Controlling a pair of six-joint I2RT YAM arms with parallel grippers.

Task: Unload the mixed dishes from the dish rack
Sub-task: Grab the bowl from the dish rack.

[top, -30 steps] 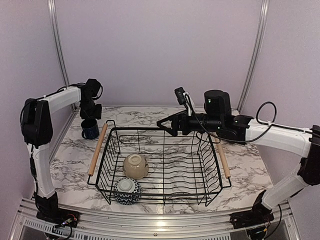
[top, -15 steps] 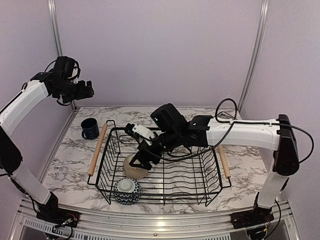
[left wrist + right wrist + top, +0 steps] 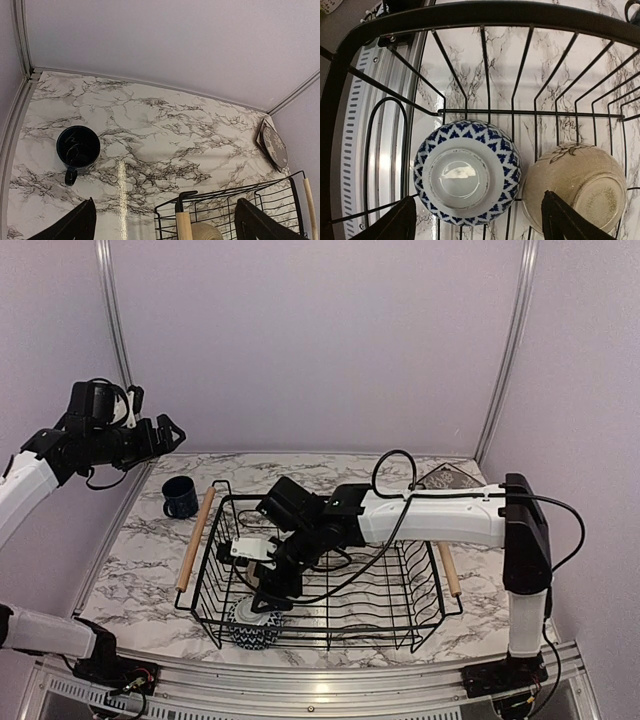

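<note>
From above, your dish rack (image 3: 400, 585) sits in the middle of the marble desk (image 3: 135, 565), closer to the near edge. Your right arm reaches across into it, and the right gripper (image 3: 264, 598) hangs low over the small blue-and-white patterned bowl (image 3: 247, 631). That bowl lies in the part of the rack towards the desk's near-left corner. You cannot judge the finger spread from this view. The left gripper (image 3: 162, 434) is held high over the far-left corner. The dark blue mug (image 3: 180, 498) stands on the desk below it, just beside the rack's left wooden handle (image 3: 194, 538). The round grey plate (image 3: 446, 477) leans at the far-right corner.

Your left wrist camera shows its fingers (image 3: 75, 226) spread wide with nothing between them. The mug stands upright on the marble near the left edge, its handle pointing towards the near edge. The grey plate with its white deer motif rests tilted against the right wall at the far-right corner. The top of the beige bowl (image 3: 205, 233) peeks up inside the rack.

Your right wrist camera looks straight down into the rack. Its fingers (image 3: 395, 224) are wide apart and hold nothing. The patterned bowl lies upside down on the wires directly beneath, one finger outside its rim on the near-edge side. The beige bowl lies beside it, also base up; whether they touch is unclear.
</note>
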